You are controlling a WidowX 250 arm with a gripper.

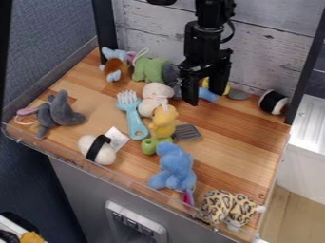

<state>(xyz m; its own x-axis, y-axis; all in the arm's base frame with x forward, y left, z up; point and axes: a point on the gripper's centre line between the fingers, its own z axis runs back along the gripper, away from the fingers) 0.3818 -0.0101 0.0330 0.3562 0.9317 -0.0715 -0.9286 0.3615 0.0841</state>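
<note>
The black gripper [204, 97] hangs over the back of the wooden table, right of centre, pointing down with its two fingers apart. Behind and between them shows a small blue and yellow toy [208, 93]; whether they touch it, I cannot tell. Just left of the gripper lies a cream plush [156, 94], with a yellow plush [164, 120] in front of it. A turquoise fork-shaped toy [134, 119] lies to their left. Behind these sits a green plush [149, 70]. A grey spatula head [187, 132] rests beside the yellow plush.
Near the front are a white roll with a black band [98, 149], a green toy [149, 146], a blue plush [174, 167] and a spotted plush [227, 208]. A grey plush [58, 113] lies left, a black-and-white roll [273, 102] right. A clear rim [127, 183] edges the front.
</note>
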